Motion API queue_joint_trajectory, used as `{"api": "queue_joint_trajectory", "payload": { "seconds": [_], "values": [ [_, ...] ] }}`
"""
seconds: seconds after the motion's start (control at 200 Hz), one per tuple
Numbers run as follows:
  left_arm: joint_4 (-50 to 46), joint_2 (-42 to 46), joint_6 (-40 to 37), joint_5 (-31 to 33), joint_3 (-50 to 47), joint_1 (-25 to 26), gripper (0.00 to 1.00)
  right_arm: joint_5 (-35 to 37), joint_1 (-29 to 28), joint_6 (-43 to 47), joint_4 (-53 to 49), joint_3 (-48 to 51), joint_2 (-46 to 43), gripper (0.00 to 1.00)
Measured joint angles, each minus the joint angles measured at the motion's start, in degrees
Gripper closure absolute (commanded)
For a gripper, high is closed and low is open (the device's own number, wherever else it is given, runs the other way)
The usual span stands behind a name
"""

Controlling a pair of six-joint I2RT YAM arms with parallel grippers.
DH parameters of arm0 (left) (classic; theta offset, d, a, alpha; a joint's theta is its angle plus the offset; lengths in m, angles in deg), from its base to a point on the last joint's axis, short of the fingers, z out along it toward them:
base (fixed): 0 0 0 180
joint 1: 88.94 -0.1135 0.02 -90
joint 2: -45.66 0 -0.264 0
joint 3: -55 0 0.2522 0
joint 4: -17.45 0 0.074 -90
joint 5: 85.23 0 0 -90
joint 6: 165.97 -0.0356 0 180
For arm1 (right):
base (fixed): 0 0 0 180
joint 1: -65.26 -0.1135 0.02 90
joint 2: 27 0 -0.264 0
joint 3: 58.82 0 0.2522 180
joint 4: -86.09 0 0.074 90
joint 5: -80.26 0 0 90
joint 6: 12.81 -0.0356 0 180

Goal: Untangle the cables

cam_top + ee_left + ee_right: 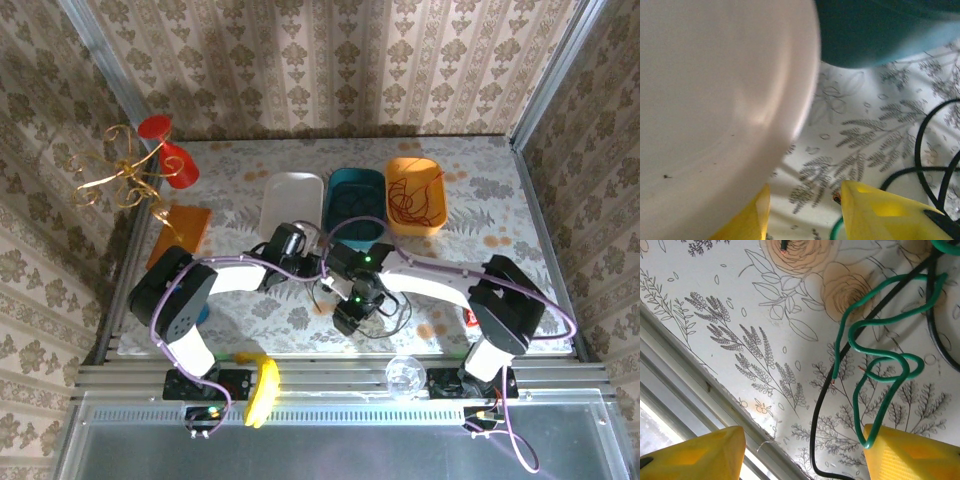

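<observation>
A green cable (880, 365) lies in loose loops on the floral tablecloth, crossed by a black cable (816, 440) that runs between my right gripper's (802, 429) fingers. That gripper is open just above the cloth, and the green loop's end touches its right yellow finger (910, 455). My left gripper (805, 186) is open and holds nothing, hovering at the white tray's rim (790, 125), with black cable loops (918, 150) to its right. From above, both grippers (296, 243) (348, 320) meet mid-table. A red cable (413, 200) sits coiled in the orange tray (392, 170).
White tray (290, 200) and teal tray (330, 195) stand side by side behind the grippers. A gold wire stand (120, 180) with a red cup and an orange block (180, 228) are at the back left. The metal table edge (700, 390) runs close to my right gripper.
</observation>
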Motion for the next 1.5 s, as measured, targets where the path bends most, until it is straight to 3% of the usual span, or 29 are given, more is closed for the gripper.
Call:
{"api": "queue_joint_trajectory", "payload": {
  "seconds": [0.32,0.505,0.6,0.83,0.96,1.015,1.165,1.275,1.5],
  "values": [
    [2.6,-0.1,3.2,-0.7,0.0,-2.1,0.58,3.1,-2.0,6.2,-11.0,-7.4,10.4,0.37],
    [3.6,-0.1,4.1,-0.7,0.0,-2.1,0.58,4.5,-2.5,8.1,-12.6,-8.1,14.5,0.66],
    [3.7,-0.1,4.1,-0.7,0.0,-2.0,0.57,5.4,-2.4,7.7,-12.9,-8.1,14.2,0.72],
    [3.6,0.5,2.9,-1.9,0.3,0.7,0.52,4.4,-0.4,6.5,-12.7,-7.0,3.6,0.75],
    [3.7,1.1,1.9,-3.7,1.4,3.1,0.51,2.2,4.5,5.9,-12.1,-7.1,-6.1,0.83],
    [3.7,1.2,1.5,-4.3,2.2,3.8,0.51,0.8,7.0,5.9,-11.8,-7.1,-8.9,0.81],
    [3.7,1.2,0.7,-5.2,3.6,4.3,0.51,-1.9,10.4,6.1,-11.5,-6.5,-11.1,0.65],
    [3.5,1.2,0.5,-4.1,3.6,4.3,0.50,-2.6,7.0,5.6,-11.3,-3.6,-7.6,0.56],
    [3.6,1.2,0.9,-0.4,2.0,2.4,0.47,-2.1,-0.5,5.2,-10.5,-3.6,5.9,0.52]
  ]
}}
